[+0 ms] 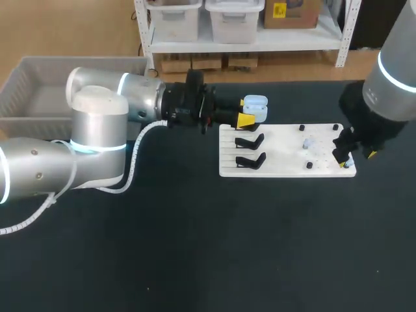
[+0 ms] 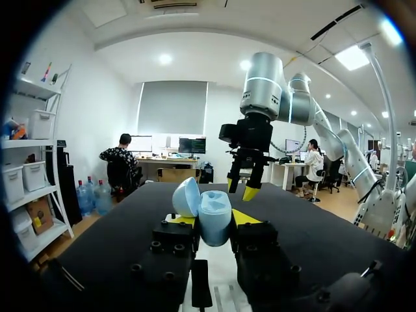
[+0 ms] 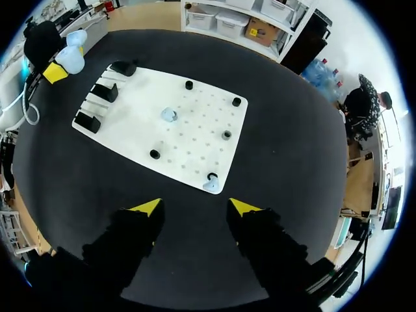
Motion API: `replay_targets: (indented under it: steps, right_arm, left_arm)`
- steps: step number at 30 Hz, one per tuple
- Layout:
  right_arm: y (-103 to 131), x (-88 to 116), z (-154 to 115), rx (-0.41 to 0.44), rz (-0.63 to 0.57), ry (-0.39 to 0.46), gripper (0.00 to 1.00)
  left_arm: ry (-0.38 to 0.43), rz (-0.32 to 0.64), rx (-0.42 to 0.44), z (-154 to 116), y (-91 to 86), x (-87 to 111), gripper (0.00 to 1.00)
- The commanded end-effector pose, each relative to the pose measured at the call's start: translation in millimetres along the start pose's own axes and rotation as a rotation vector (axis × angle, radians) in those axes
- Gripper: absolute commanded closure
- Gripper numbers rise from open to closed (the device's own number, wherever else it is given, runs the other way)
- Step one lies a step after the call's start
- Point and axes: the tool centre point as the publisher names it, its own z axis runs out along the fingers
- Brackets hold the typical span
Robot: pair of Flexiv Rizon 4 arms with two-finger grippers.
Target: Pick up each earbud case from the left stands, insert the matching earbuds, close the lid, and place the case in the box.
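L end effector (image 2: 214, 218) pinches the light-blue earbud case (image 2: 216, 229) btwn its yellow tips, lid open. R end effector (image 3: 195, 207) is spread wide, w/ one earbud (image 3: 211, 185) just ahead of it at the edge of the white board (image 3: 195, 123).

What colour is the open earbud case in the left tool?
Pale blue case, clearest in left wrist view.
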Motion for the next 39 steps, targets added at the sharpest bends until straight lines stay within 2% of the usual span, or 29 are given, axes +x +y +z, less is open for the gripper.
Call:
replay_targets:
  steps: [1,9,12,20,33,39]
  right_arm:
    - [2.0,-5.6,8.0,-0.003,0.001,0.016,0.51]
    - [0.4,-6.6,18.2,0.028,0.009,0.038,0.52]
    - [-2.3,-5.7,23.3,0.07,0.013,0.048,0.54]
    - [-6.3,-6.2,29.4,0.091,0.032,0.05,0.55]
    - [-11.4,-5.2,31.9,0.116,0.06,0.044,0.65]
    - [-10.8,-4.6,33.3,0.118,0.062,0.042,0.66]
  left_arm:
    - [0.0,0.0,-0.001,0.3,0.3,0.4,1.0]
    - [0.0,0.0,-0.001,0.3,0.3,0.4,1.0]
    - [0.0,0.0,-0.001,0.3,0.3,0.4,1.0]
    - [0.0,0.0,-0.001,0.3,0.3,0.4,1.0]
    - [0.0,0.0,-0.001,0.3,0.3,0.4,1.0]
    - [0.0,0.0,-0.001,0.3,0.3,0.4,1.0]
